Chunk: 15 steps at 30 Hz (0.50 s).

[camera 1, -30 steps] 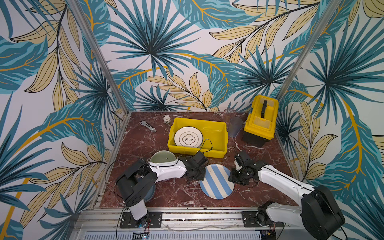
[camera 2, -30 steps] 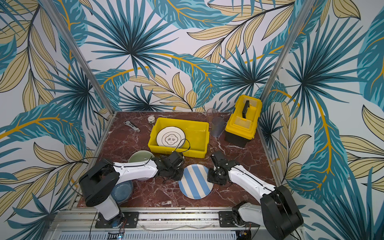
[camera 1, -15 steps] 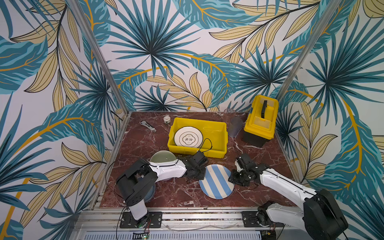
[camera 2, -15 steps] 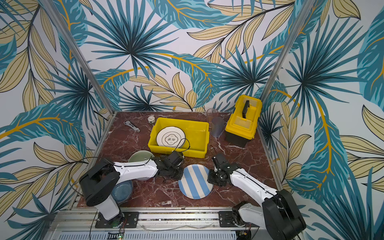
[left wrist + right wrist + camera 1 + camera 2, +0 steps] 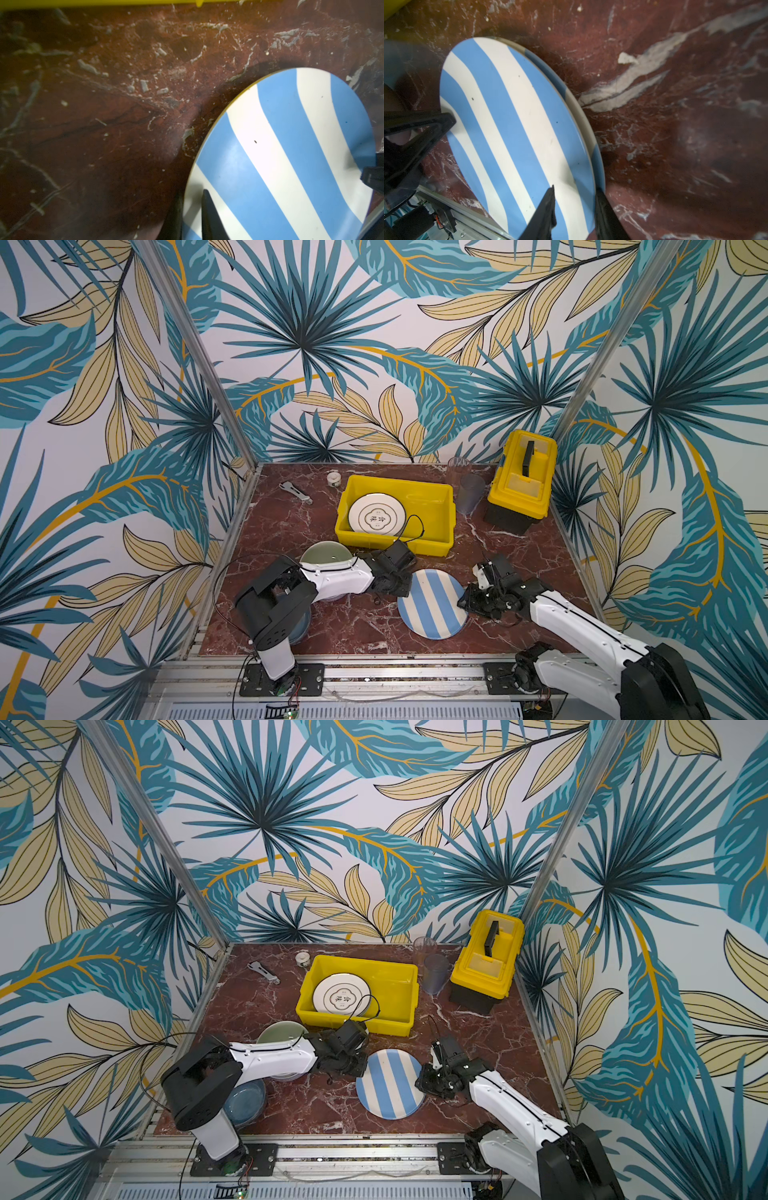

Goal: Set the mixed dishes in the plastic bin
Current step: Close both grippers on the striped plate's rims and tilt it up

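Observation:
A blue-and-cream striped plate (image 5: pixel 432 605) (image 5: pixel 390 1083) lies on the marble near the front. My left gripper (image 5: pixel 405 588) (image 5: pixel 192 205) is shut on its left rim, one finger (image 5: pixel 208 209) on top and one beneath. My right gripper (image 5: pixel 467 602) (image 5: pixel 576 207) straddles the opposite rim, its jaws still apart, a finger (image 5: pixel 547 209) over the stripes. Behind stands the yellow plastic bin (image 5: pixel 415 546) (image 5: pixel 395 1025), holding a white printed plate (image 5: pixel 377 516). A pale green bowl (image 5: pixel 326 553) and a blue bowl (image 5: pixel 249 1096) sit by my left arm. Two clear tumblers (image 5: pixel 469 492) stand right of the bin.
A yellow toolbox with a black handle (image 5: pixel 521 481) stands at the back right. A metal wrench (image 5: pixel 296 492) and a small white tape roll (image 5: pixel 333 478) lie at the back left. The metal frame rail (image 5: pixel 374 672) runs along the front edge.
My right gripper has stayed at the striped plate's right rim and its jaws have narrowed. The left gripper has kept its hold on the left rim.

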Motion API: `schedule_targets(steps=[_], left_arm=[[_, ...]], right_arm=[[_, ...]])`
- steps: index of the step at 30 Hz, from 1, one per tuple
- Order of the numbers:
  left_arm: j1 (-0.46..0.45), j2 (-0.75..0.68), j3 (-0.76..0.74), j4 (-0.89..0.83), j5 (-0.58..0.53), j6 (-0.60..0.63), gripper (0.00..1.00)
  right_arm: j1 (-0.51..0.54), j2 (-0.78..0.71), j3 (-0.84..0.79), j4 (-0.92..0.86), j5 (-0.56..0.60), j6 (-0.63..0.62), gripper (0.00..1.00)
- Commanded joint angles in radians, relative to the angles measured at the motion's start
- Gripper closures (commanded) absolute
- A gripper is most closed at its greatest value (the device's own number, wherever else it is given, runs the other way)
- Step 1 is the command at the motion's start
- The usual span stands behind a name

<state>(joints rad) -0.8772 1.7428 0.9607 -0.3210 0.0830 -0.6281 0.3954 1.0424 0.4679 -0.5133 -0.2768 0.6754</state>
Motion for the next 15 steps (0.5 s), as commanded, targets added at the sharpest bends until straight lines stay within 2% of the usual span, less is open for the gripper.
schedule_targets(steps=[1, 15], left_arm=[[-0.013, 0.105, -0.045, -0.061, 0.008, 0.008, 0.83], [0.001, 0.106, -0.047, -0.059, 0.010, 0.005, 0.83]], right_arm=[[0.004, -0.038, -0.008, 0.152, -0.133, 0.010, 0.67], [-0.021, -0.068, -0.012, 0.202, -0.169, -0.002, 0.71]])
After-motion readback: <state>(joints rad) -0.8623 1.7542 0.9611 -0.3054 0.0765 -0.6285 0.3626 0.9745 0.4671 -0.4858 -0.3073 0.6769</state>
